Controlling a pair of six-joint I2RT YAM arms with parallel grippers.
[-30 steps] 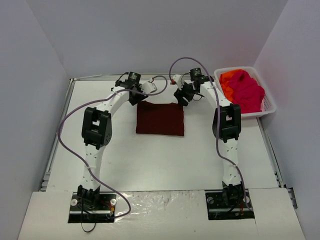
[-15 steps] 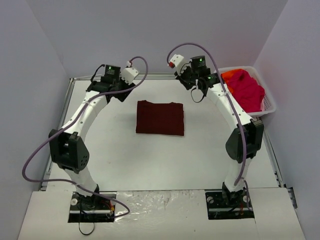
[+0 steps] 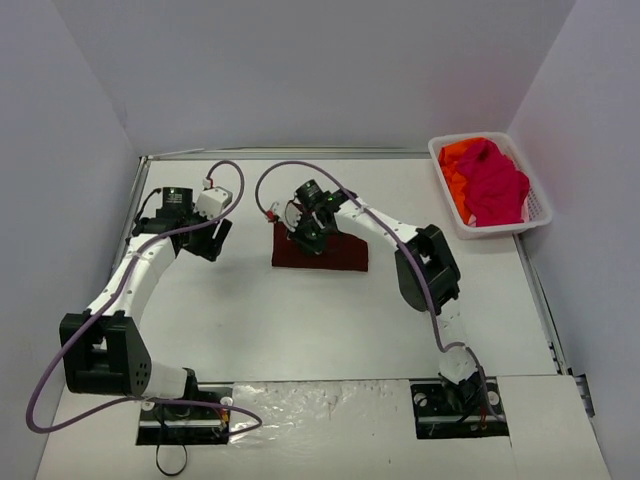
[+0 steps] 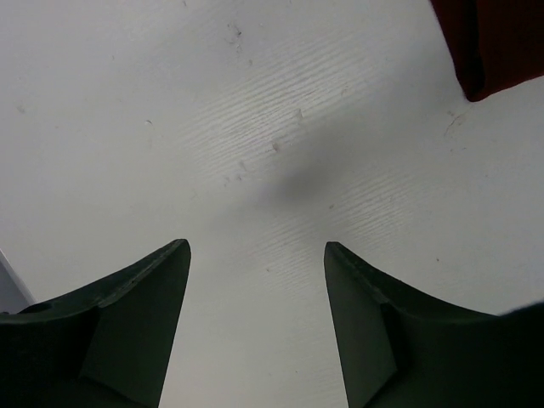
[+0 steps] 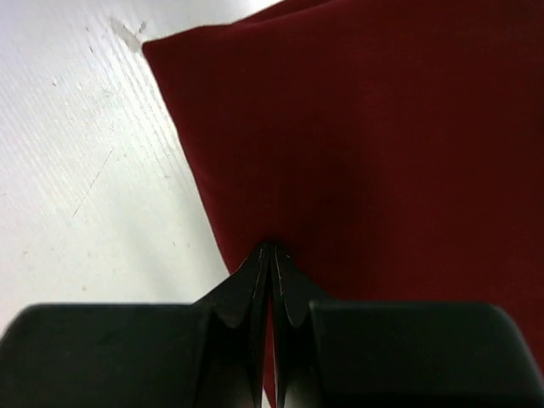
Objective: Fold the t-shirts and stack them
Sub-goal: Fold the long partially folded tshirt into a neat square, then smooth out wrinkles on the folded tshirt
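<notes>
A dark maroon t-shirt (image 3: 340, 252) lies folded into a rectangle at the middle back of the table. My right gripper (image 3: 305, 238) is shut, its tips pressed down on the shirt's left part near the edge; the right wrist view shows the closed tips (image 5: 270, 246) against the maroon cloth (image 5: 382, 127). My left gripper (image 3: 212, 243) hovers open over bare table left of the shirt. In the left wrist view its gripper (image 4: 255, 246) holds nothing, and a corner of the maroon t-shirt (image 4: 501, 42) shows at the top right. Pink (image 3: 495, 185) and orange (image 3: 455, 160) t-shirts lie crumpled in the basket.
A white lattice basket (image 3: 540, 215) stands at the back right corner against the right wall. Purple cables loop over both arms. Grey walls close in the table at the back and both sides.
The left arm swung away from the shirt's back edge to the left, and its jaws opened. The right arm came from the back right down onto the shirt's left part, and its jaws shut.
</notes>
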